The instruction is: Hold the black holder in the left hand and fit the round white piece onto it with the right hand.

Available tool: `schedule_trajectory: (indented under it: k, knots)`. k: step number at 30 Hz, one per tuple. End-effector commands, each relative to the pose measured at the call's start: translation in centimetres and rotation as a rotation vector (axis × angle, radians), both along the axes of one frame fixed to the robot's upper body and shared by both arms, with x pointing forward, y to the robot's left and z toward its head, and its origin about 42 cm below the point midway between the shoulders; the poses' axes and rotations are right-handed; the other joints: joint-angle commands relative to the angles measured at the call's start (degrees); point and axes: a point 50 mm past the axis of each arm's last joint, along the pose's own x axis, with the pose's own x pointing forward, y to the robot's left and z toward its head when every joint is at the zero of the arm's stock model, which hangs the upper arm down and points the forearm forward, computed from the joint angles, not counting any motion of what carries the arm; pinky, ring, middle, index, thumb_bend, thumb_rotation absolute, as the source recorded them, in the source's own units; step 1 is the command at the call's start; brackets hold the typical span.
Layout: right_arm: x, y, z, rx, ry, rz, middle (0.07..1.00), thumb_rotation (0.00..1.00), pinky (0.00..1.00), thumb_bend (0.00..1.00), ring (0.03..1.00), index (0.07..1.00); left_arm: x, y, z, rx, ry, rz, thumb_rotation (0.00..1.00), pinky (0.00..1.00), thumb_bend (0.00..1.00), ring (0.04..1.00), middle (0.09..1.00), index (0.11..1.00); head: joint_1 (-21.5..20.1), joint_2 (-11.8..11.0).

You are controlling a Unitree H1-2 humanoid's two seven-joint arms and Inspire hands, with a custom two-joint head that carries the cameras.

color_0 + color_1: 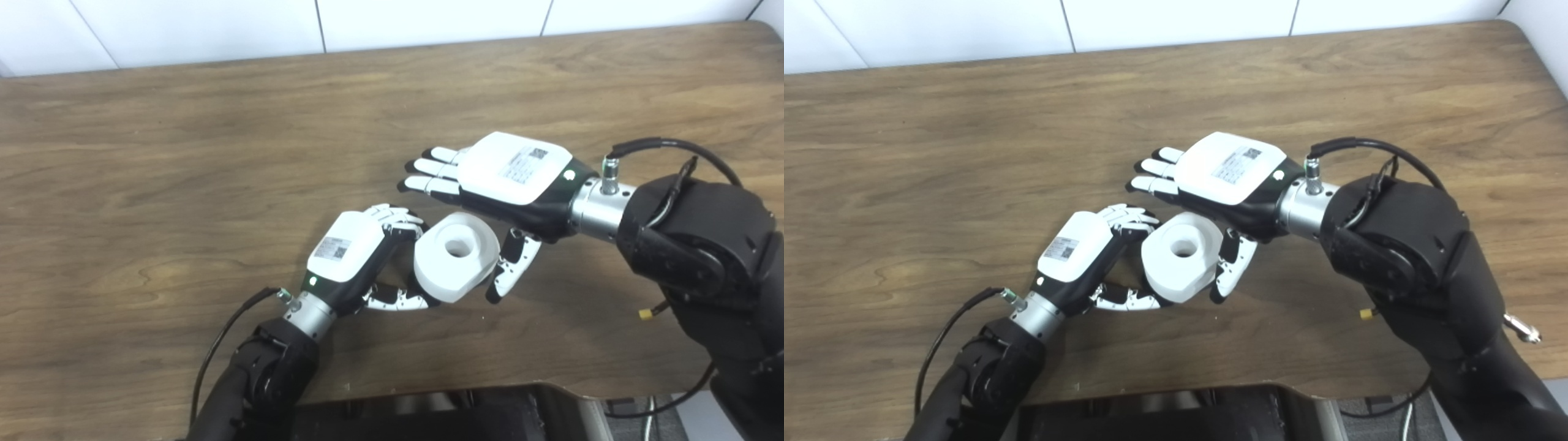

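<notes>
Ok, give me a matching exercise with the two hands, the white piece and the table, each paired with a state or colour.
Things:
1. left hand
2. right hand
3. round white piece
4. table

States:
A. brown wood grain
B. fingers stretched out flat above the piece
C. has a round hole in the middle
D. fingers curled round the piece's side

Pairs: 1-D, 2-B, 3-C, 4-A
</notes>
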Motion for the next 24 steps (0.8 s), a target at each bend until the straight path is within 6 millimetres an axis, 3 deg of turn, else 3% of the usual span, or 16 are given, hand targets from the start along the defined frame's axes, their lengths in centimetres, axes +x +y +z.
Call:
schedule_trajectory:
  k: [1, 15, 24]
  knots:
    - [-0.1, -0.2, 1.6, 0.011, -0.019, -0.004, 1.0, 0.33, 0.9, 1.0, 1.0, 0.984, 0.1, 0.1, -0.8, 0.038, 0.031, 0.007, 0.05, 0.84, 0.52, 0.804, 0.726, 0.485, -0.15, -0.15]
    - [0.5, -1.1, 4.4, 0.048, -0.021, -0.046, 0.997, 0.35, 0.97, 1.0, 1.0, 0.963, 0.2, 0.3, -1.1, 0.036, 0.048, 0.017, 0.05, 0.83, 0.52, 0.798, 0.711, 0.486, -0.11, -0.62]
    - [0.3, -1.1, 4.7, 0.05, 0.013, -0.051, 0.977, 0.34, 0.95, 1.0, 1.0, 0.95, 0.1, 0.4, -1.1, 0.026, 0.06, 0.019, 0.05, 0.83, 0.52, 0.789, 0.705, 0.485, 0.12, -0.75]
